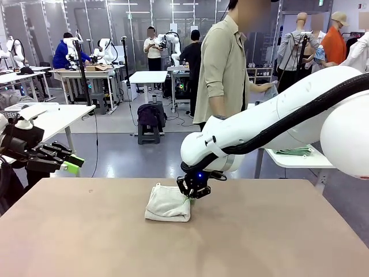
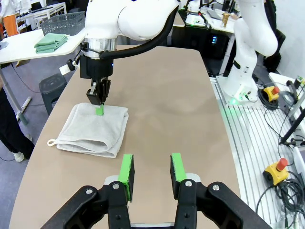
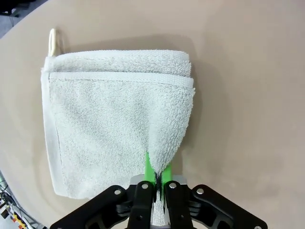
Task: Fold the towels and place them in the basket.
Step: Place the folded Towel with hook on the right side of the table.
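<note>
A cream-white towel (image 1: 168, 203) lies folded in the middle of the brown table (image 1: 259, 236), its hanging loop (image 3: 53, 40) at one corner. My right gripper (image 1: 193, 191) reaches across from the right and is shut on the towel's right edge, lifting that edge slightly. The wrist view shows its green pads (image 3: 148, 167) pinching the cloth. My left gripper (image 2: 150, 171) hovers open over the table's left end (image 1: 72, 163), a good way from the towel (image 2: 93, 131). The dark wire basket (image 2: 63, 22) stands on a white side table beside folded pale green towels (image 2: 50, 42).
A person in a beige shirt (image 1: 222, 69) stands beyond the far edge, facing the side table (image 1: 300, 158) that carries the green towels (image 1: 294, 152). In the left wrist view, an arm's white base (image 2: 248, 62), cables and emergency-stop buttons (image 2: 276, 167) lie past the table's edge.
</note>
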`<action>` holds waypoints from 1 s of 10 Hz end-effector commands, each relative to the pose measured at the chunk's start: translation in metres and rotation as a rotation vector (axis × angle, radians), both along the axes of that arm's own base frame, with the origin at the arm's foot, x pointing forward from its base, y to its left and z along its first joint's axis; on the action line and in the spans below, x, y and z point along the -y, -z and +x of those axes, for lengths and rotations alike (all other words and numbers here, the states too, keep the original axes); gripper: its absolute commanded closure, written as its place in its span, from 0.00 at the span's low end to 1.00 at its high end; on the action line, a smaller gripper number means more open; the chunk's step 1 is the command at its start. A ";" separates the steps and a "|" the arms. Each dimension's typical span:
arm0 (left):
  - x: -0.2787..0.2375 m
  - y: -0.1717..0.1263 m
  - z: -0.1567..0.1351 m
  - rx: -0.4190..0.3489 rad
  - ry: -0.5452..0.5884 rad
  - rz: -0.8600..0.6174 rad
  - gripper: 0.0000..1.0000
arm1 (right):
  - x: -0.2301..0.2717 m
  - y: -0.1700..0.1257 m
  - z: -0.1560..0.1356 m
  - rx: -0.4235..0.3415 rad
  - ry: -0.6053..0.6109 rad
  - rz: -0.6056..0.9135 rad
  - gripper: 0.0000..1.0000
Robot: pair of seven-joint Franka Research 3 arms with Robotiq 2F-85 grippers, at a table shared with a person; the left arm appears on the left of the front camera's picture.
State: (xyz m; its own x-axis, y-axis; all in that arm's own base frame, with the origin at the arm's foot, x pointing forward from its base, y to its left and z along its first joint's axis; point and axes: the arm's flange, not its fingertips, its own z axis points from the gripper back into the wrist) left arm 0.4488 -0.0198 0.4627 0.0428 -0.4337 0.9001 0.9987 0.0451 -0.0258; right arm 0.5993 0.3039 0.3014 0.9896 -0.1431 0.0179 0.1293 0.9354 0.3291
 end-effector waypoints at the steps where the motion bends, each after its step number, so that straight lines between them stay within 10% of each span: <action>1: -0.002 -0.002 -0.001 0.010 0.018 -0.006 0.58 | 0.000 0.001 0.000 0.003 0.003 0.003 1.00; 10: -0.002 -0.002 -0.001 0.010 0.018 -0.006 0.58 | 0.082 -0.047 -0.012 -0.007 -0.117 -0.030 0.95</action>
State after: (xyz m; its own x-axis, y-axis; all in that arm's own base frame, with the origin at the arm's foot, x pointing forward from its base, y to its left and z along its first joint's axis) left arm 0.4489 -0.0197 0.4627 0.0430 -0.4337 0.9000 0.9986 0.0453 -0.0259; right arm 0.6016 0.2555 0.3305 0.9977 -0.0664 0.0148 0.0589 0.9518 0.3010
